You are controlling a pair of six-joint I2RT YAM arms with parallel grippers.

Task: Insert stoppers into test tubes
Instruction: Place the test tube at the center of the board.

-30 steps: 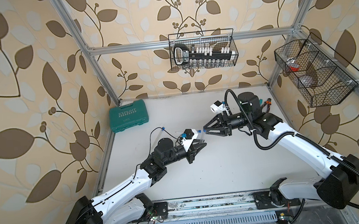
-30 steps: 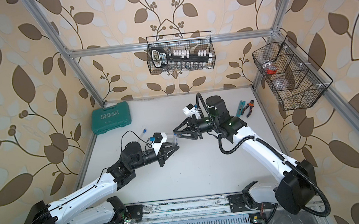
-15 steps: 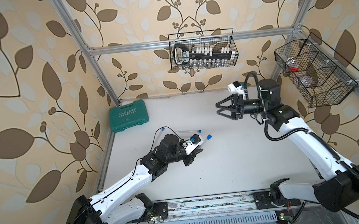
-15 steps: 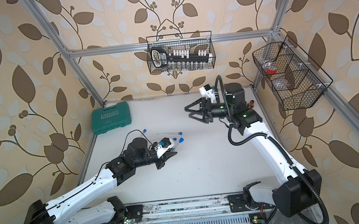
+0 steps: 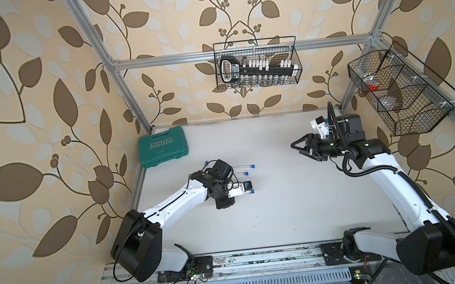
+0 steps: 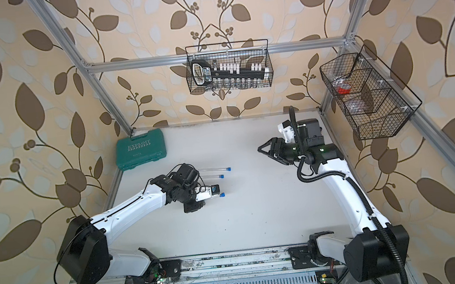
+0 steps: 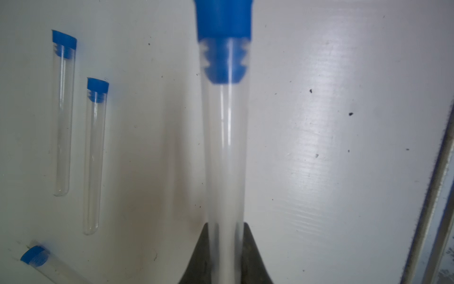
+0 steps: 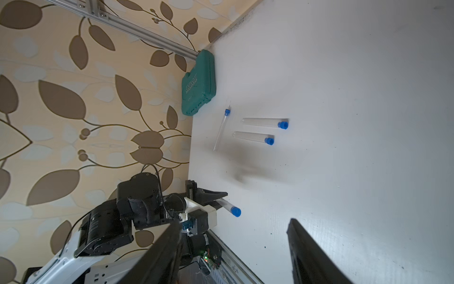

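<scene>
While left gripper (image 5: 244, 191) stays... nah, sits clamped on test tube (image 7: 226, 147), blue stopper (image 7: 223, 22) seated, right gripper (image 5: 297, 148) hangs wide open, empty.

Wide bare room lies over the middle and near half of the tabletop (image 5: 287, 214). The far left corner is taken by a green tool case (image 5: 163, 150). Just left of centre three stoppered test tubes (image 8: 264, 122) lie flat, and the left gripper (image 7: 224, 236) clamps a fourth test tube (image 7: 226, 147) beside them. The right gripper (image 5: 297, 148), jaws apart, hangs near the far right corner, where a wire basket (image 5: 405, 99) juts over the right edge.
</scene>
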